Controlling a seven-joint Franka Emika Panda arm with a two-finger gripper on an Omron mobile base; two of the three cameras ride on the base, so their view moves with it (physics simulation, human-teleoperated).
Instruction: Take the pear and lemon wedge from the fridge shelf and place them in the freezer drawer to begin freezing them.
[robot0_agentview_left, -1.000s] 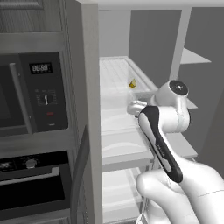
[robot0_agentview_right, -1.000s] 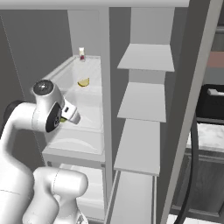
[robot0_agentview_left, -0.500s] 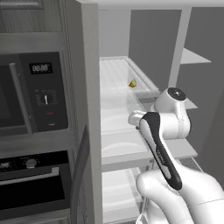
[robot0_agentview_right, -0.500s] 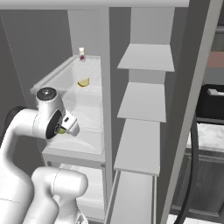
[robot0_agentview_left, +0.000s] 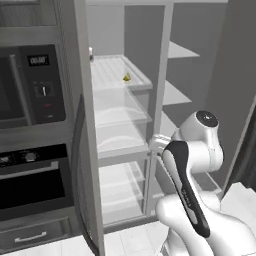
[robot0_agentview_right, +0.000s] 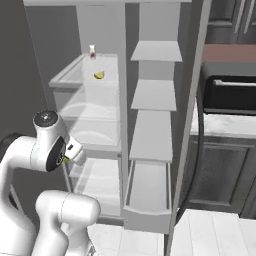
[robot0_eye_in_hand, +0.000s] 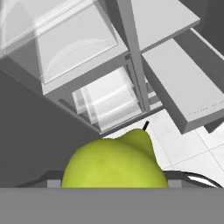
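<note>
Fridge shelf (robot0_agentview_left: 112, 70) sits at the top of the open fridge, ribbed and white. My gripper (robot0_agentview_right: 66, 160) hangs well below it, beside the clear bins, clenched on the pear (robot0_eye_in_hand: 114, 162); fingertips probably hidden behind the fruit. Lemon wedge (robot0_agentview_right: 99, 75) lies on the shelf.

In the hand view we see the pear (robot0_eye_in_hand: 114, 162) cut off below by the picture's lower band, and it covers the fingertips, so we cannot see how they meet the fruit. In the right base view only a green sliver of the pear (robot0_agentview_right: 66, 160) peeks past the gripper (robot0_agentview_right: 70, 156). The jar (robot0_agentview_left: 91, 52) at the back of the fridge shelf (robot0_agentview_left: 112, 71) is partly hidden behind the fridge door in the left base view.
</note>
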